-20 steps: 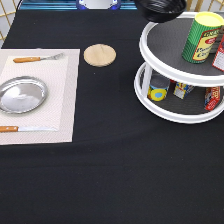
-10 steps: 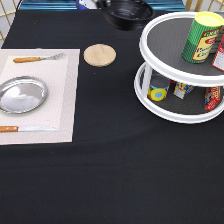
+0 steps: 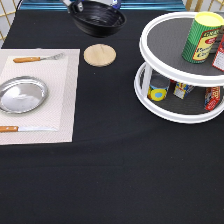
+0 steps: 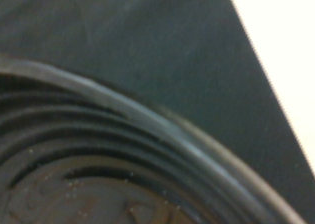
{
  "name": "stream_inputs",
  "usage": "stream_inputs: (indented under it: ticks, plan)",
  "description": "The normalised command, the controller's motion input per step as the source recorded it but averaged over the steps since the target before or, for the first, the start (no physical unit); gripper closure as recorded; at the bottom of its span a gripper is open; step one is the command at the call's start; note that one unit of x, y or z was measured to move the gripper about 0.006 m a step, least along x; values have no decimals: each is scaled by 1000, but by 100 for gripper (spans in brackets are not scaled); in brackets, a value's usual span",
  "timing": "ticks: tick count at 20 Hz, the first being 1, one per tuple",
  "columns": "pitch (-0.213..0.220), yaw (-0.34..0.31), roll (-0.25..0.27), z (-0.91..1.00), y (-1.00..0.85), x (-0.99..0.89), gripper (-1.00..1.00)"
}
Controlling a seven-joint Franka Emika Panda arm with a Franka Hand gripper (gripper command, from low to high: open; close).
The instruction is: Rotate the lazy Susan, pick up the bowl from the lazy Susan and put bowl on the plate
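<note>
Black tablecloth (image 3: 110, 170) runs across the whole table.

Lazy Susan (image 3: 170, 112) at the exterior view's right: two white tiers, grey mats. A yellow-green can (image 3: 202, 37) stands on the upper tier, small tins on the lower. No bowl on either tier now.

Placemat (image 3: 67, 90), pale, at the exterior view's left. On it the plate (image 3: 22, 95), silver and bare, with a fork (image 3: 37, 58) towards the view's top and a knife (image 3: 25, 129) towards its bottom.

Bowl (image 3: 97, 17) is up at the exterior view's top, between lazy Susan and placemat, seemingly clear of the cloth and tilted, so the mouth shows to the camera. Well apart from the plate. The wrist view shows its rim and ridged inside (image 4: 79, 165) close up.

Wooden disc (image 3: 100, 54), tan, just below the bowl in the exterior view.

Gripper (image 3: 75, 5): only a scrap of it at the top edge, by the bowl's far rim. The claw stands nearly shut; the bowl hanging there suggests it is held.

Handling, as a judgement: glossy, stiff, probably slick; the thin rim is the only real hold, and a one-sided pinch will let it tip. Being round, it has no long axis; only the mouth's tilt matters.
</note>
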Motion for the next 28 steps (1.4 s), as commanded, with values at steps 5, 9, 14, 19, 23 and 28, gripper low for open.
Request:
stream_inputs:
  ticks: [5, 9, 14, 19, 23, 28]
  plan:
    - [-136, -291, 0, -177, -210, 4, 100]
    - [-121, -334, 0, -329, -92, 0, 100]
    - [-74, -314, 1, -406, -153, 0, 100]
    - [-12, -237, 35, -407, -346, 0, 100]
    - [0, -182, 70, -436, -470, 0, 100]
    - [0, -185, 63, -487, -476, 0, 100]
